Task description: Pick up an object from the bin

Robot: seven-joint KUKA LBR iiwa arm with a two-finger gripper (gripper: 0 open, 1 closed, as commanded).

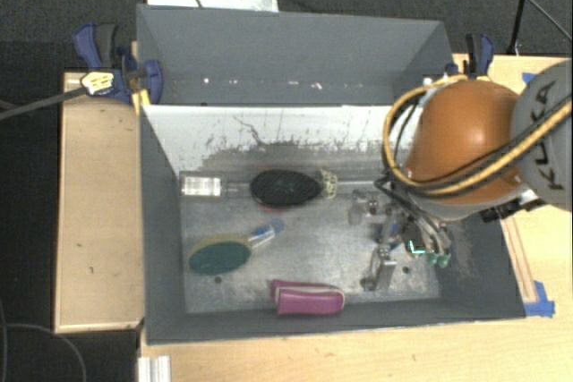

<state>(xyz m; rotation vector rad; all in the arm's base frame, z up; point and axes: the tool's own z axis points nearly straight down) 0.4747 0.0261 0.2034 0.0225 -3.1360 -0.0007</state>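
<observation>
Left of the gripper (384,268): mauve tube (309,299), green paddle (219,257), black brush (286,188).

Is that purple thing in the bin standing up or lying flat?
Lying flat: the purple thing stretches sideways along the bin floor by the near wall.

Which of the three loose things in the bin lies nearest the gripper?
The purple oblong thing by the lower wall of the bin; the gripper is just to its right. The black oval brush and green round paddle lie farther left.
</observation>
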